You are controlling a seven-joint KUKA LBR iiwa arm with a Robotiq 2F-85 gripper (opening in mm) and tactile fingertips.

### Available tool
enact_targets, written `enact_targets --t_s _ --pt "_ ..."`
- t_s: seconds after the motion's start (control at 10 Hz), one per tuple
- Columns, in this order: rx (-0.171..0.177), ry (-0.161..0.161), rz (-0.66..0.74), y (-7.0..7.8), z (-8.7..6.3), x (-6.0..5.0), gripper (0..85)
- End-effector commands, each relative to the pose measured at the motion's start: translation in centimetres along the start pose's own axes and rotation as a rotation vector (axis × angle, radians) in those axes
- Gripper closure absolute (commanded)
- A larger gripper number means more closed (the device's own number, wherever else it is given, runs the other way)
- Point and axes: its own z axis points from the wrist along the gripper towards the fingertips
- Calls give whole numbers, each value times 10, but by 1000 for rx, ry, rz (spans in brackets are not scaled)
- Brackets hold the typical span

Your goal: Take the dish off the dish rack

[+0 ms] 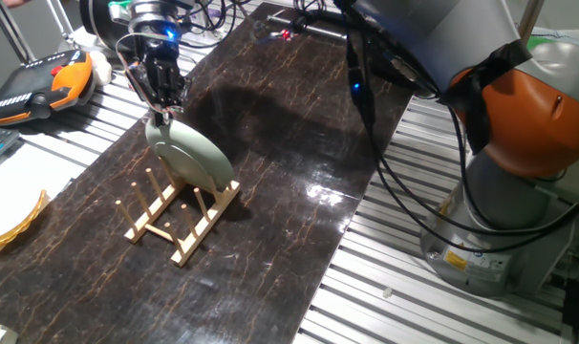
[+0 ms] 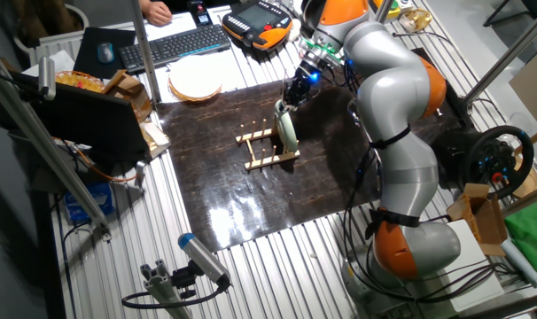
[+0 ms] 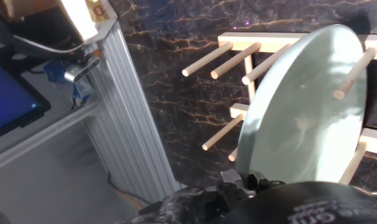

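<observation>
Plainly, the risk sits at the pegs. The gripper (image 1: 161, 107) is pinched shut on the top rim of the dish (image 1: 189, 158), which stands on edge, tilted, in the end slot of the dish rack (image 1: 180, 218) on the dark marbled mat (image 1: 289, 172). In the hand view a dowel crosses in front of the plate's face, so the dish is between pegs, not free of them.

What could go wrong, as I judge it:
- A sideways pull before the rim tops the pegs would catch a dowel and drag or tip the light rack with it.
- The grip is on a thin bit of rim only; the plate could pivot in the fingers or slip out and drop on the rack.
- A tilted lift (it already leans) may wedge the lower edge against the rails.

Count: one sage-green dish, one rack, one gripper. One yellowish plate (image 1: 8, 225) lies well apart at the table edge. Pegs: several per row; exact number not clear.
</observation>
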Motion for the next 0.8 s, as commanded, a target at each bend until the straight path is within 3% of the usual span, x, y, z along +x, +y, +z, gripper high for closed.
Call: enact_targets --t_s 0.0,0.5,0.7 --pt "0 1 2 1 0 0 843" --pt "-1 0 -4 2 -1 -1 843" --pt "-4 -16 -12 1 -1 -4 843"
